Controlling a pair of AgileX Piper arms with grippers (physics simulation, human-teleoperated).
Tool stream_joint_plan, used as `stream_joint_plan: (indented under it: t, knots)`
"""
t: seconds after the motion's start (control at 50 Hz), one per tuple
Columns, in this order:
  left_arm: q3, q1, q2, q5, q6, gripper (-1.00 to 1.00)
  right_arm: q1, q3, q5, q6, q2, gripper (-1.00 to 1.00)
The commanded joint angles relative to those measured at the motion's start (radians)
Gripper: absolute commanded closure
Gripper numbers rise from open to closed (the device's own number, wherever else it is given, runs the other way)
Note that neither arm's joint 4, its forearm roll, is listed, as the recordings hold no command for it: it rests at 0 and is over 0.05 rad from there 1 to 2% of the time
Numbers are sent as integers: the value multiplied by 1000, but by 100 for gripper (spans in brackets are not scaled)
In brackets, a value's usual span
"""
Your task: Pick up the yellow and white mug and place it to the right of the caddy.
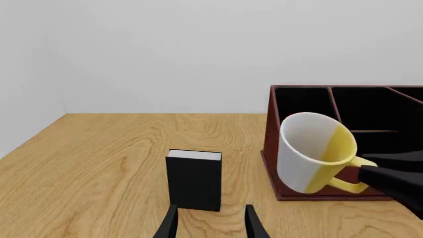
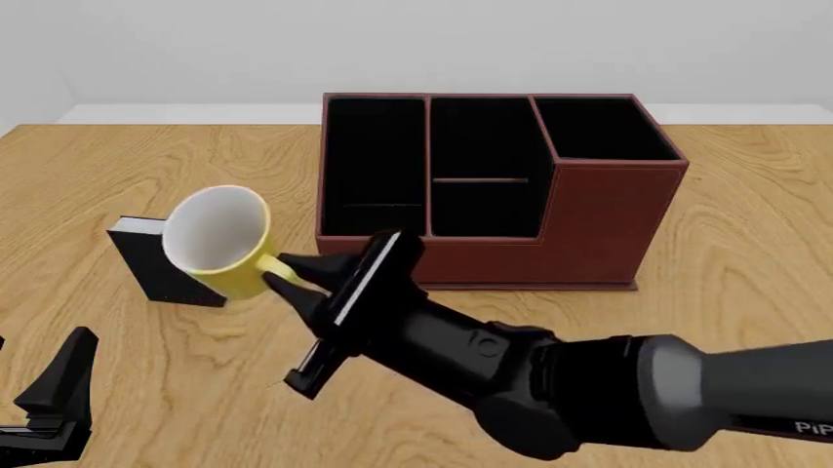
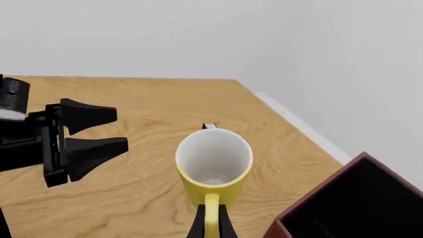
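Note:
The yellow and white mug (image 2: 215, 244) hangs tilted above the table, in front of the caddy's left end, with its white inside facing the front camera. My right gripper (image 2: 293, 280) is shut on its yellow handle; the right wrist view shows the fingertips (image 3: 200, 223) pinching the handle below the mug (image 3: 213, 161). The reddish-brown caddy (image 2: 599, 219) stands at the middle back with its black compartments open. The left wrist view shows the mug (image 1: 314, 151) in front of the caddy (image 1: 270, 134). My left gripper (image 2: 39, 385) is open and empty at the near left.
A small black upright box (image 2: 163, 265) stands on the table just left of and behind the held mug, straight ahead of my left gripper (image 1: 210, 223) in the left wrist view (image 1: 193, 181). Bare wood lies to the right of the caddy.

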Motion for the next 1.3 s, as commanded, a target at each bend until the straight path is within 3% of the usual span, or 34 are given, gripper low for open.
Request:
stream_joint_plan:
  t: [0.02, 1.3]
  knots:
    - [0, 0, 0, 0, 0, -100, -9, 25, 13, -4, -67, 100]
    - [0, 0, 0, 0, 0, -100, -120, 128, 137, -54, -407, 100]
